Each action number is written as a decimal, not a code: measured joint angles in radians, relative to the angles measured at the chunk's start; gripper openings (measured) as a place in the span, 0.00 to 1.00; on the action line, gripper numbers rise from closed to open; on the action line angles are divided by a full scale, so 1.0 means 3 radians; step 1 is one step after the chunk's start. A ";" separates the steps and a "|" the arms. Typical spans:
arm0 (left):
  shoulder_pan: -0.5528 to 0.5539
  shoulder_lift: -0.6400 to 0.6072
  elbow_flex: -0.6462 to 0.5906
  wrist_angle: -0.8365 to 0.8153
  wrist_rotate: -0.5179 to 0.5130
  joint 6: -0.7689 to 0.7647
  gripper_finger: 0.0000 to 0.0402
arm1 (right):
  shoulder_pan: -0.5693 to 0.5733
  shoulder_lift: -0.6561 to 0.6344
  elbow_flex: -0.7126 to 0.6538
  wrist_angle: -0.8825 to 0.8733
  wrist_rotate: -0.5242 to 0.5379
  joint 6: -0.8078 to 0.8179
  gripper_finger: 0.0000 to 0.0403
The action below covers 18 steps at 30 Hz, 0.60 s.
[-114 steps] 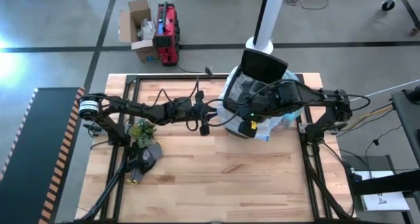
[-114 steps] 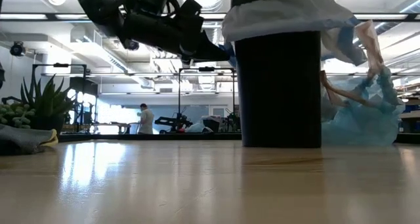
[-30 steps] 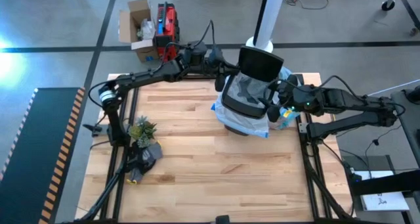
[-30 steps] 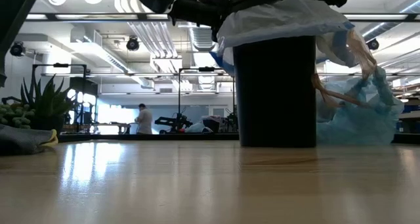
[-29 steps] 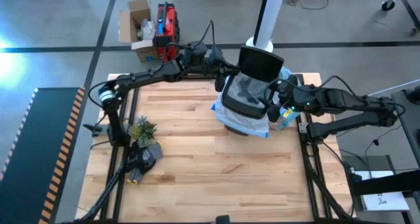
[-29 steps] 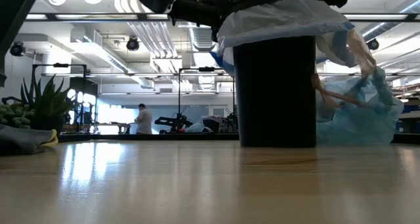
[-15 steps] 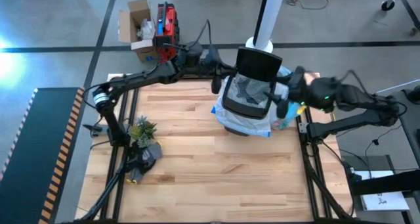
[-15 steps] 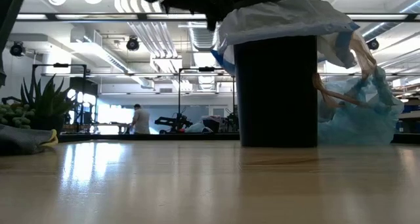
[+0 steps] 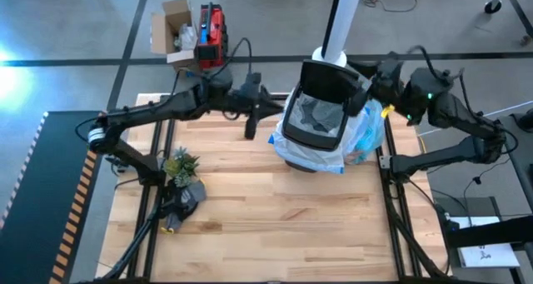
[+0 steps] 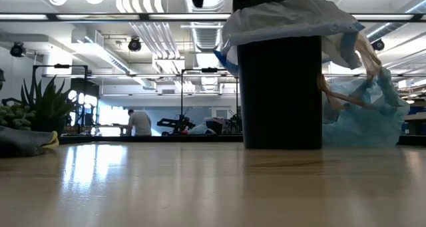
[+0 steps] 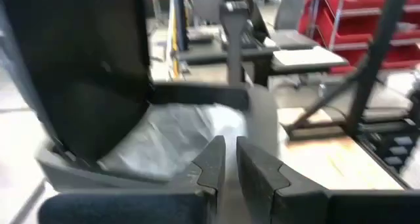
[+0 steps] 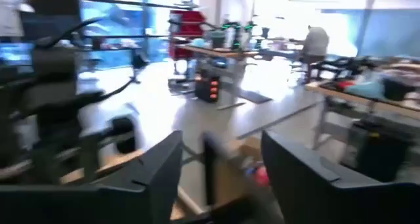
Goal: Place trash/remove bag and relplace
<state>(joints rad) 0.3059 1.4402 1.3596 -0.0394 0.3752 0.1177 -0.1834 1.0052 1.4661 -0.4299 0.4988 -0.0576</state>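
Both arms have pulled back from the bin since a moment ago, when they were pressed in against its rim. The left claw now sits left of centre in the high view, just off the bin's left side, with its fingers nearly touching and nothing between them. The right claw has swung up toward the upper right of the frame, beside the bin's far right corner; its fingers stand apart with only room and floor showing between them, so it grips nothing, though the gap looks narrower than it was a second back. A white liner is draped over the black bin's rim, spilling down its sides in the low view, and crumpled dark material lies inside the bin in the high view. The bag, light blue and crinkly, lies slumped on the bench against the bin's right side, with something yellow and brownish showing through or against it; in the low view it fills the right edge of the frame. I judge the old bag is out and the fresh liner seated, and both arms letting go suggests the rim work is finished or nearly so. A potted plant stands untouched at the left.
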 joint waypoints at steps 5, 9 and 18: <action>-0.0140 -0.0362 -0.0406 0.0011 -0.0005 -0.0018 0.09 | -0.0533 0.0236 0.0556 -0.0679 0.0206 -0.0031 0.26; -0.0248 -0.0646 -0.0731 0.0016 -0.0137 -0.0042 0.12 | -0.0862 0.0427 0.0838 -0.1375 -0.0317 0.0001 0.08; -0.0453 -0.1035 -0.1192 0.0227 -0.0371 -0.0074 0.18 | -0.0943 0.0698 0.0847 -0.1565 -0.1750 -0.0324 0.01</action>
<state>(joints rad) 0.1699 1.1296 1.0020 0.0287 0.2638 0.0956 -0.4664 1.2144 1.7203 -0.8993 -0.0261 -0.1547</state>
